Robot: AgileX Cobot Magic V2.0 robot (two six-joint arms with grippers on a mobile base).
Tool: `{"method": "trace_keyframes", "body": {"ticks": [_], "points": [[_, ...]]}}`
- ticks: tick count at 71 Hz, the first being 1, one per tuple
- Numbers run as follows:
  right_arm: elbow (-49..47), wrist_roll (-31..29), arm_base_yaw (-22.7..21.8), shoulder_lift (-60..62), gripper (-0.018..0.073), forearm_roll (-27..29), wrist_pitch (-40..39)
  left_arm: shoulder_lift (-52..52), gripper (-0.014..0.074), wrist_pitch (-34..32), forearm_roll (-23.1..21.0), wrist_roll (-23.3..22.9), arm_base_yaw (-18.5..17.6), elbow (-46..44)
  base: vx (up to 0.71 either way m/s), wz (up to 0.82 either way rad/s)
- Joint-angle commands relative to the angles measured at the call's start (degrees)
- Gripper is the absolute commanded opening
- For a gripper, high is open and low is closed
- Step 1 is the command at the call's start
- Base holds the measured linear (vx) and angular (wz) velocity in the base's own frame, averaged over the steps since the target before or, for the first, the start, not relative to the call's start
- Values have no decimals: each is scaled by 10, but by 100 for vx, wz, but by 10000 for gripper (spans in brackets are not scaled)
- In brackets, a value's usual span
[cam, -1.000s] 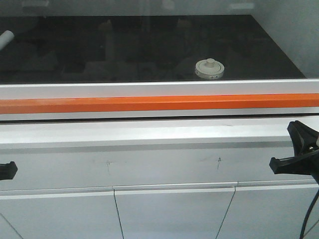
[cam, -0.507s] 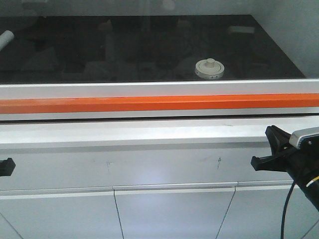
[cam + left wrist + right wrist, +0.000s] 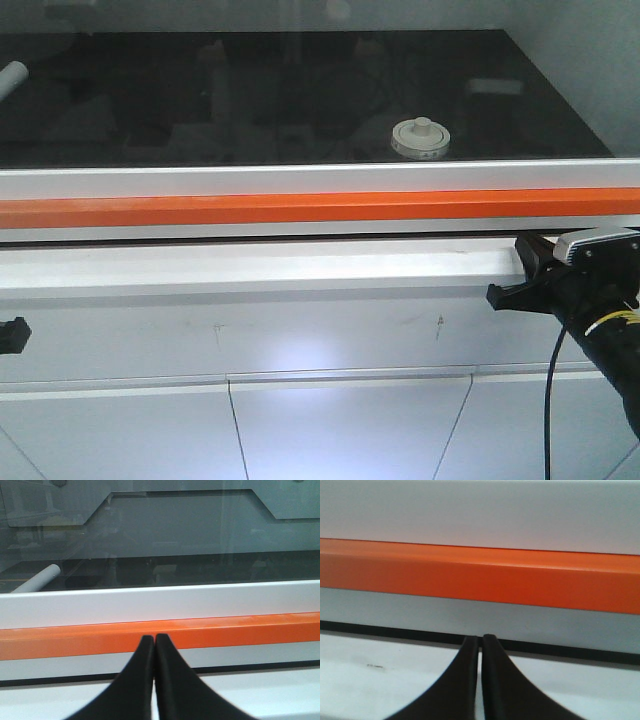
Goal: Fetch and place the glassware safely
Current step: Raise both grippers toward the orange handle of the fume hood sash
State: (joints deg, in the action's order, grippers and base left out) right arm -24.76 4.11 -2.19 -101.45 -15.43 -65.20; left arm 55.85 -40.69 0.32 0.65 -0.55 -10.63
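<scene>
Dark surface [image 3: 150, 120] behind glass [image 3: 200, 530] carries your jar [image 3: 421, 138] near its front edge; orange bar [image 3: 300, 209] faces left gripper [image 3: 154, 639], right gripper [image 3: 481, 639], fingers together.

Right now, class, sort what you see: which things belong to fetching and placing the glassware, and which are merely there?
Belong to the job:
- lidded glass jar, on the dark surface
- left gripper, shut, empty
- right gripper, shut, empty

Merely there:
- white tube, far left
- orange bar, in front of the jar
- cabinet doors, below
</scene>
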Motion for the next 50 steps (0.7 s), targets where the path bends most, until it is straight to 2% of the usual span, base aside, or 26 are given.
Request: {"method": "trace_keyframes", "body": {"ticks": [1, 20, 33, 50], "points": [[-26, -6, -3, 6, -1, -1, -72, -7, -7, -49, -3, -7, -3, -12, 0, 0], [-63, -7, -3, -19, -1, 0, -54, -7, -7, -49, -3, -7, -3, -12, 0, 0], [-87, -9, -3, -27, -1, 1, -14, -7, -7, -49, -3, -7, -3, -12, 0, 0], [-109, -11, -3, -30, -1, 2, -27, -7, -7, -49, -3, -7, -3, -12, 0, 0]]}}
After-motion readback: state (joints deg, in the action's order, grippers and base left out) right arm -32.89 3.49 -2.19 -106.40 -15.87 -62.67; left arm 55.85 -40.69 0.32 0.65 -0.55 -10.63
